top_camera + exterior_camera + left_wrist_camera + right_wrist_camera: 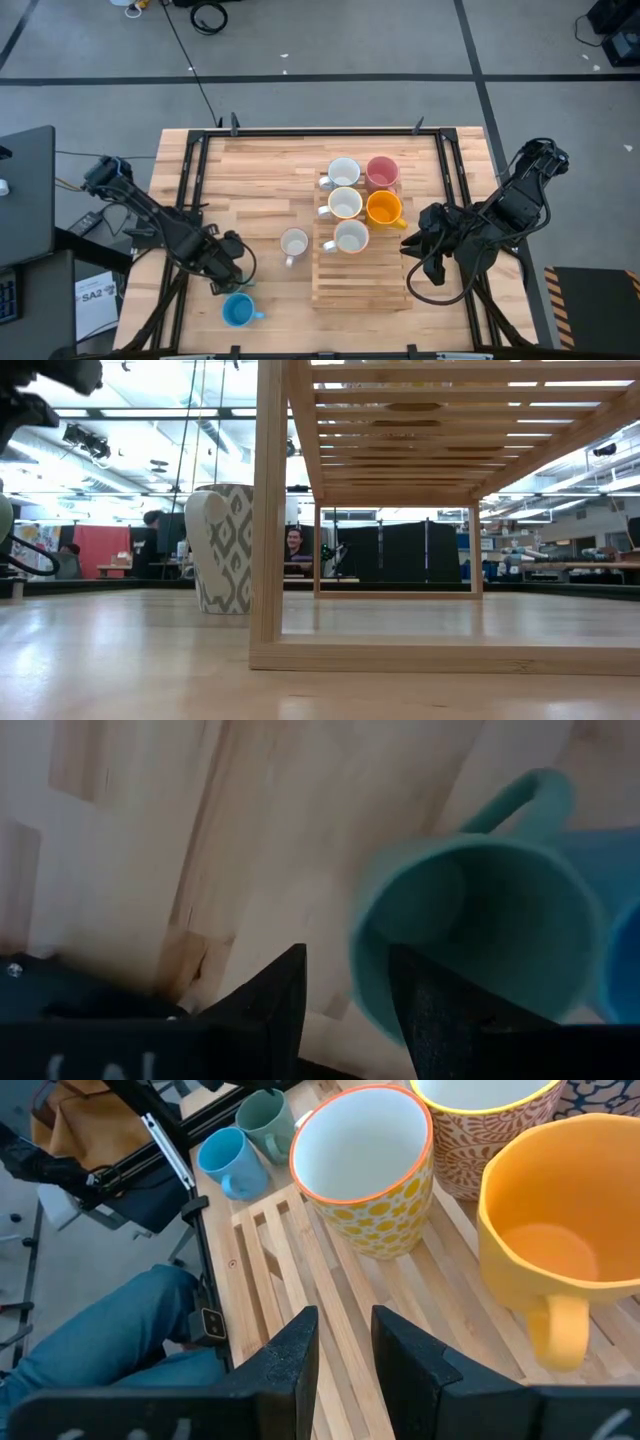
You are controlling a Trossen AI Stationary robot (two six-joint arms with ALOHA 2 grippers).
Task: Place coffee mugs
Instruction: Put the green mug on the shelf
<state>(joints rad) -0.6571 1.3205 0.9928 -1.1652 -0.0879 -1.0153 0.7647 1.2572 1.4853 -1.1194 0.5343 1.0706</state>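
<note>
Left pincer (345, 955) is low over the front-left of the table (260, 170), at the dark green mug (480, 900). My fingers are parted. One finger hangs over the mug's mouth and the other is outside, with the rim in the gap. Bare wood shows between the outer finger and the rim, so I'm not clamped on it.

The green mug stands upright, axis vertical, mouth up. It has a plain teal-green glaze, and its handle points away from my fingers. The blue mug (238, 310) is just beside it, upright and plain, with its handle toward the table's right side.

Right pincer (345, 1315) hovers over the bare slats of the wooden rack (360, 285), near its right edge. Its fingers are narrowly parted and hold nothing.

Five mugs sit on the rack's far half, all upright with mouths up:
- The orange mug (560, 1230) is plain, and its handle points toward my right pincer.
- The white mug with yellow dots (365, 1165) has an orange rim.
- An orange-patterned white mug (480, 1120) stands behind that one.
- The pink mug (382, 172) and another white mug (343, 172) are in the far row.
- All three white ones have their handles to the left.

A sixth mug, white with a grey diamond pattern (225, 545), stands on the table just left of the rack, handle toward the front edge.
</note>
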